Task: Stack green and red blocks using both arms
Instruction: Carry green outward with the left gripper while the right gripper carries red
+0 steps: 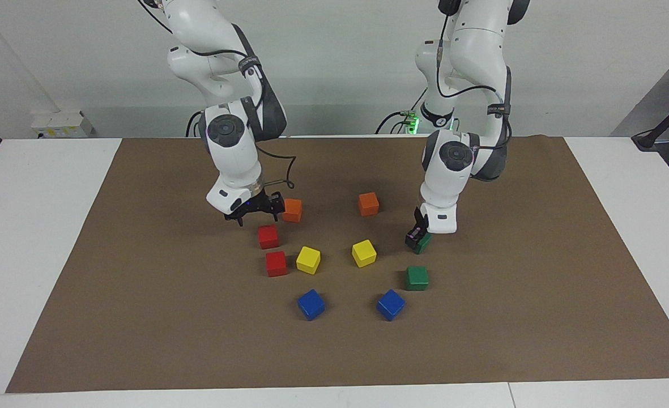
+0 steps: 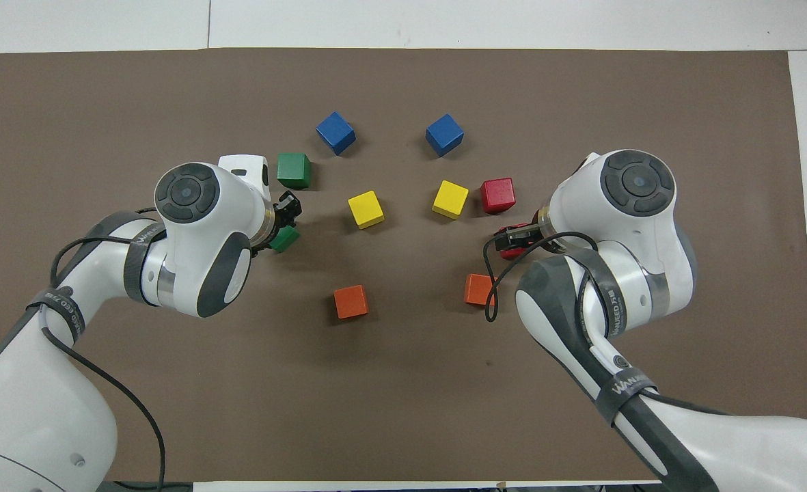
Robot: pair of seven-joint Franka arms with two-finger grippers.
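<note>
Facing view: left tool [image 1: 417,237] pinching nearer green block [image 1: 423,242] on brown mat [image 1: 141,317], fingers closed on it, readying lift onto second green block [image 1: 417,277], lying just farther from robots. Right tool [image 1: 253,212] hanging wide open, holding nothing, over nearer red block [image 1: 268,236], lining up grasp; second red block [image 1: 276,263] sitting beside yellow block [image 1: 308,259].

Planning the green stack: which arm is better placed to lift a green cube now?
Left. The left gripper is shut on the nearer green cube, beside the other green cube. The right gripper hangs open over a red cube.
</note>
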